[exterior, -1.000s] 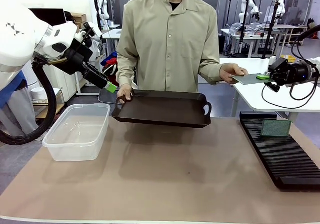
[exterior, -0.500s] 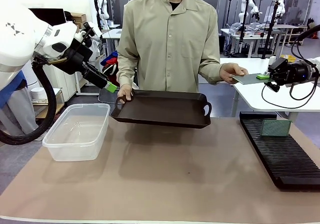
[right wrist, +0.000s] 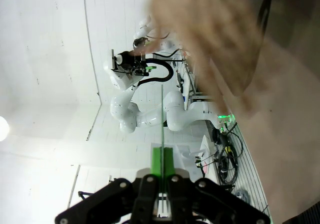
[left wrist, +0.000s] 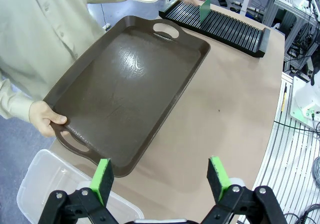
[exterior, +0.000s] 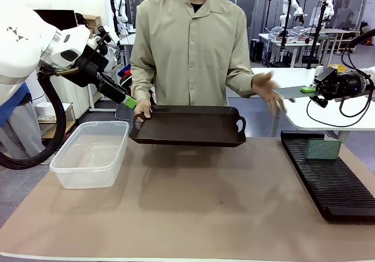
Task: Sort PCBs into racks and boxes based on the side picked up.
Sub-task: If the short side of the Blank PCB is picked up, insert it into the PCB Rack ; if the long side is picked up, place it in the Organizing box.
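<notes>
Approx halfway, by my read. Biggest first: 1 table [exterior: 193, 215], w/ 1 long black rack [exterior: 328, 180] on the robot's right side and 1 clear box [exterior: 76, 174] on its left. 1 brown tray [exterior: 187, 127] is held above the table's far edge by the person's hand [exterior: 142, 106]. Tray and box are both empty. Boards: 2. The standing board [exterior: 322, 149] sits upright in a slot nr the rack's far end, so that one's done. The flat board [exterior: 292, 92] is level in the air beyond the rack, pinched at one edge by the right gripper [exterior: 307, 89], jaws clamped tight on it. The person's other hand [exterior: 266, 89] is blurred nr it; contact can't be told. That board wants placing next: rack or box, can't tell. The left gripper [left wrist: 160, 170] hangs wide open, holding nothing, above the box's far side nr the tray.
</notes>
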Tool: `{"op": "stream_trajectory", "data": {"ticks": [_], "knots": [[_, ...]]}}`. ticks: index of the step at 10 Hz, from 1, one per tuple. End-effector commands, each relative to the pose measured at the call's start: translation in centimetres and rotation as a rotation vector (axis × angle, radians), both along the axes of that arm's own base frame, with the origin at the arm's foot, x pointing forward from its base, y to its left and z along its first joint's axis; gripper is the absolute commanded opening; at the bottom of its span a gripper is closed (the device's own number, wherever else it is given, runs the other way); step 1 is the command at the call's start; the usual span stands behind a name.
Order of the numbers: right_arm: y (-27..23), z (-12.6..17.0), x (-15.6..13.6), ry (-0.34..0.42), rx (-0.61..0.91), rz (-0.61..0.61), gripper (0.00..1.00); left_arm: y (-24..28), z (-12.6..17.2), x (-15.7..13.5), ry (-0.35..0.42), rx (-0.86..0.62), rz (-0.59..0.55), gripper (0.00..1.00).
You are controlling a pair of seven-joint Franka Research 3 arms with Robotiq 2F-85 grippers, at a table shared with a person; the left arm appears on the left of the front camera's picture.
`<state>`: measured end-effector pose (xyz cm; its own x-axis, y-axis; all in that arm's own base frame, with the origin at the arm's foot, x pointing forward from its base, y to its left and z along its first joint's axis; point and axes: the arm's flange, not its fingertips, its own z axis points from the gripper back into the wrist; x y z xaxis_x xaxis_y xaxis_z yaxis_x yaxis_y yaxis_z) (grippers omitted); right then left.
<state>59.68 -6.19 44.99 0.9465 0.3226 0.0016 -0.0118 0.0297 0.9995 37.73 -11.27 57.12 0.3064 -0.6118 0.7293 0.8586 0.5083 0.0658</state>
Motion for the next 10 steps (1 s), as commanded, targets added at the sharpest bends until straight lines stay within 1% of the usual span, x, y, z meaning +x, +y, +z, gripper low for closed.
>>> {"op": "stream_trajectory", "data": {"ticks": [1,10], "knots": [[0.02,0.02,0.01,0.002,0.0,0.0,0.0,0.07,-0.16,-0.01,0.003,0.003,-0.006,1.0],[0.02,0.02,0.01,0.002,0.0,0.0,0.0,0.07,-0.16,-0.01,0.003,0.003,-0.006,1.0]]}}
